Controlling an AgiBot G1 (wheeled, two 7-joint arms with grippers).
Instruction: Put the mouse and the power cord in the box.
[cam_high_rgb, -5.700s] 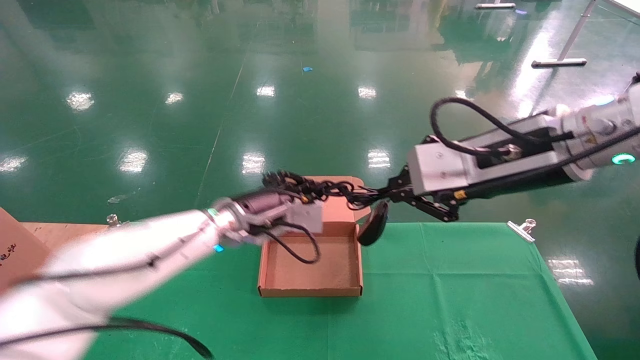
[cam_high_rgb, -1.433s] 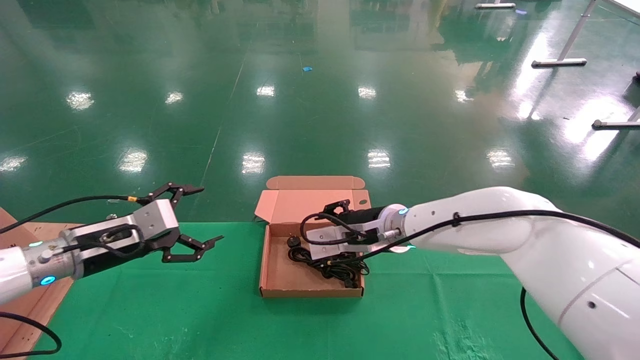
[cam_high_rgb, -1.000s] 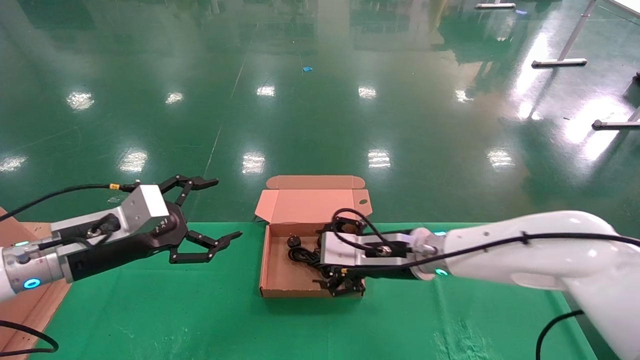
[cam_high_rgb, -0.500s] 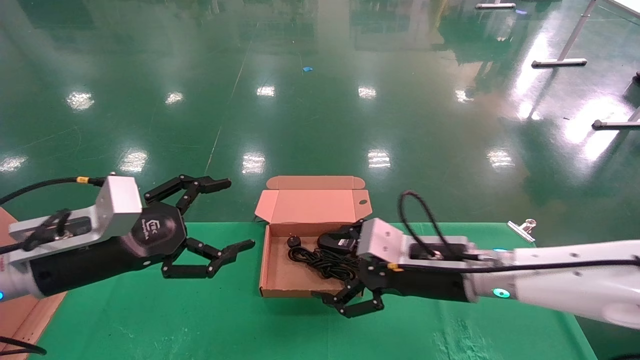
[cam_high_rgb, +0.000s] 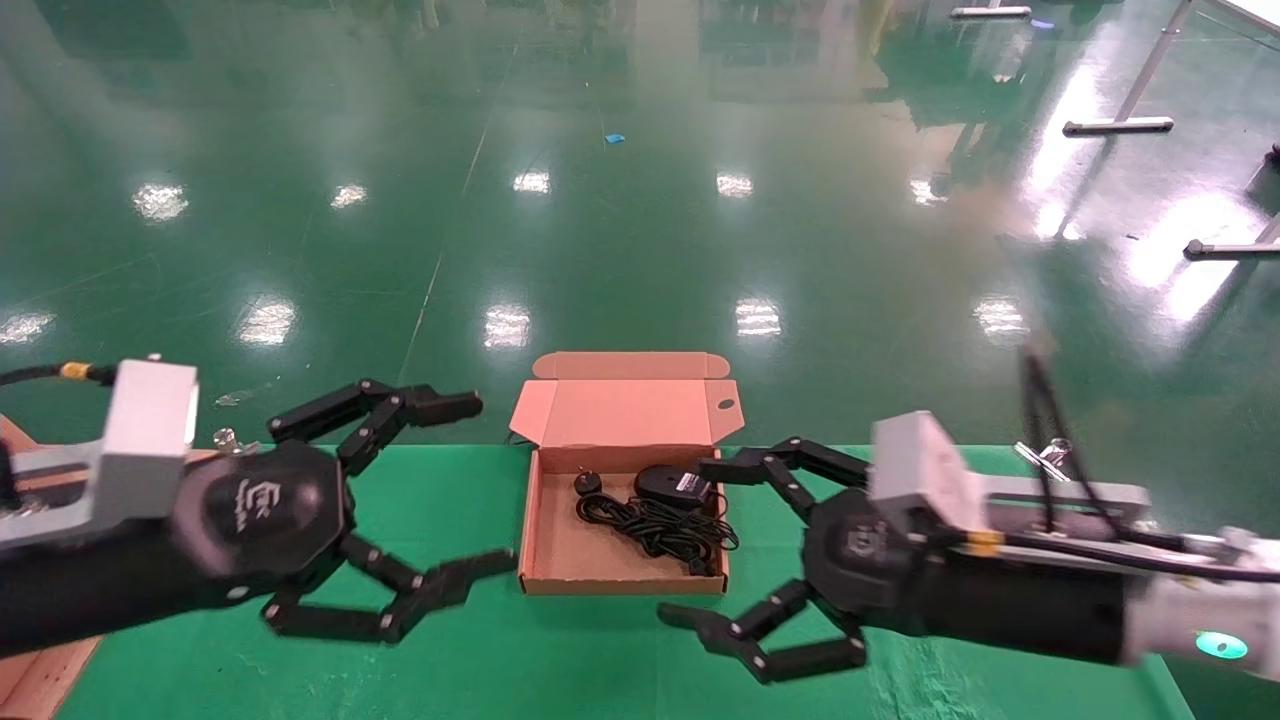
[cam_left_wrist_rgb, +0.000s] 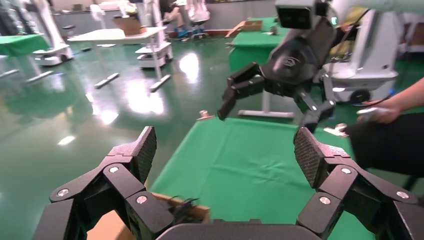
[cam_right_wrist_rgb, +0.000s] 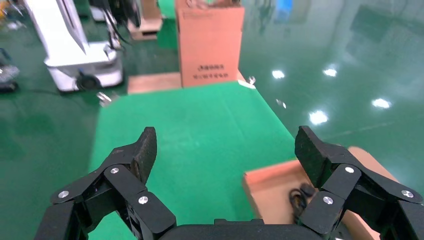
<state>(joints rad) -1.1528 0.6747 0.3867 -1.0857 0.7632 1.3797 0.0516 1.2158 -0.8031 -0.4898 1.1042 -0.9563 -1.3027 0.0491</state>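
My left claw is on the left side, up above the green table near its left edge. Its fingers are spread wide and it holds nothing.

In the middle, at the back edge of the table, sits the box. Its lid stands up at the back. Inside the box lies the power cord, a loose black bundle. Its round plug rests near the back left corner of the box. The mouse lies just behind the cord, by the back wall of the box, with its white label facing up.

My right claw is on the right side, just outside the right wall of the box. It is wide open too, and empty.

I think both things are in the box now. The cord is soft and floppy, so if I had to move it I would pinch the thick part of the bundle. The mouse is light, hard and smooth, so I would grip it across its two long sides.
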